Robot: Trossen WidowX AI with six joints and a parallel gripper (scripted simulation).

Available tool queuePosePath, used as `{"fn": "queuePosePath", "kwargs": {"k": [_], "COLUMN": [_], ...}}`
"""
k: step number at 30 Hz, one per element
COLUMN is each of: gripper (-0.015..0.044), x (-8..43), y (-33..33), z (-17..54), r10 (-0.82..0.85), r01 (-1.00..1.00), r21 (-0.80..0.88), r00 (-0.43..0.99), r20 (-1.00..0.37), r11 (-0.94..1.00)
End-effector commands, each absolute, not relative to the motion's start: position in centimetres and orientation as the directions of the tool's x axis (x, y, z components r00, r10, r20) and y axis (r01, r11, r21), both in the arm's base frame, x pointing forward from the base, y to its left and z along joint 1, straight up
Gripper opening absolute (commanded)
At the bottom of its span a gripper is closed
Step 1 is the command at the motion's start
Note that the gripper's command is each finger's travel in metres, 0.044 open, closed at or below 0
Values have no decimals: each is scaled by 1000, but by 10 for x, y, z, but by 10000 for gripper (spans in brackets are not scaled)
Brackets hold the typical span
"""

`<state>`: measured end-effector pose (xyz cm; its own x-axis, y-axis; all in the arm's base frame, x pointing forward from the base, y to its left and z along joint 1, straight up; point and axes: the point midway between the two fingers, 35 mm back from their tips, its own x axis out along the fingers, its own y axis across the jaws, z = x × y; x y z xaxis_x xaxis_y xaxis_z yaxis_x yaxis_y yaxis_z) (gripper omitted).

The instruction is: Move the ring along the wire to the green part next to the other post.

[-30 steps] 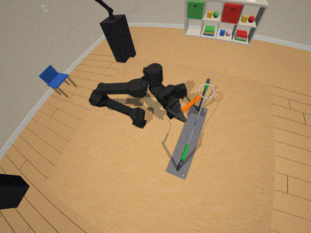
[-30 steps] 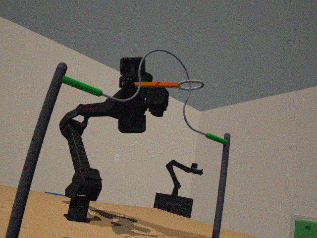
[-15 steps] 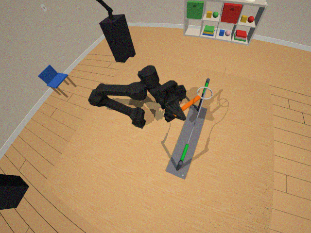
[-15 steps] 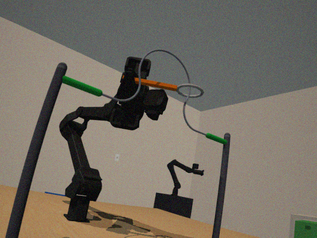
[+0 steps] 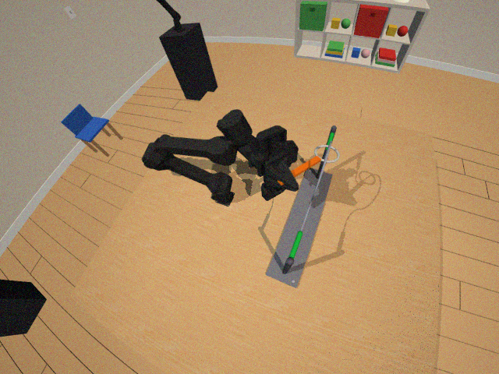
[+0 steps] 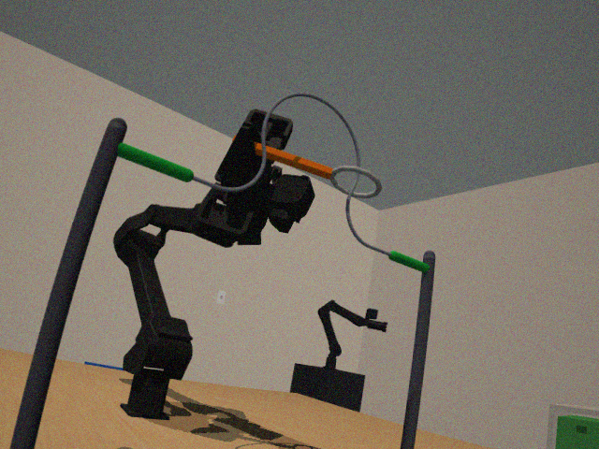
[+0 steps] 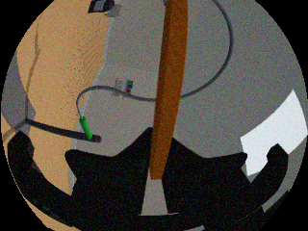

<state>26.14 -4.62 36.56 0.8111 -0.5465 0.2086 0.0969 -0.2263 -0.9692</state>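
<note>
My gripper (image 5: pixel 284 184) (image 6: pixel 254 147) (image 7: pixel 154 131) is shut on the orange handle (image 5: pixel 306 166) (image 6: pixel 309 165) (image 7: pixel 171 72). The pale ring (image 5: pixel 338 154) (image 6: pixel 379 185) stands at the handle's far end, around the grey wire (image 6: pixel 302 94) (image 7: pixel 231 43) on the descending right side of its big loop in the exterior view. The ring is tilted there, and the wire appears close to its lower rim; whether they touch I cannot tell. Green parts (image 6: pixel 155 162) (image 6: pixel 408 261) adjoin the left post (image 6: pixel 67 270) and right post (image 6: pixel 419 338). The ring is out of the wrist view.
The grey base plate (image 5: pixel 297 217) lies under the wire. In the exterior view the wire's left bend passes in front of my gripper and the handle; the gap is unclear. A black pedestal (image 5: pixel 189 60) (image 6: pixel 333 386) with another arm and a blue chair (image 5: pixel 92 126) stand farther back.
</note>
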Motion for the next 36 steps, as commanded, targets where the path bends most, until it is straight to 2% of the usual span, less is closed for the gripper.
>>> {"fn": "queuePosePath", "kwargs": {"k": [1,16,36], "gripper": [-150,-150,-150], "x": [261,261,266], "y": [-47,-52,-51], "z": [365,343,277], "r10": [-539,-553,-556], "r01": [96,99,120], "r21": [-961,-977,-969], "r00": [812,811,831], "r20": [226,188,-20], "r11": [-258,-186,215]}}
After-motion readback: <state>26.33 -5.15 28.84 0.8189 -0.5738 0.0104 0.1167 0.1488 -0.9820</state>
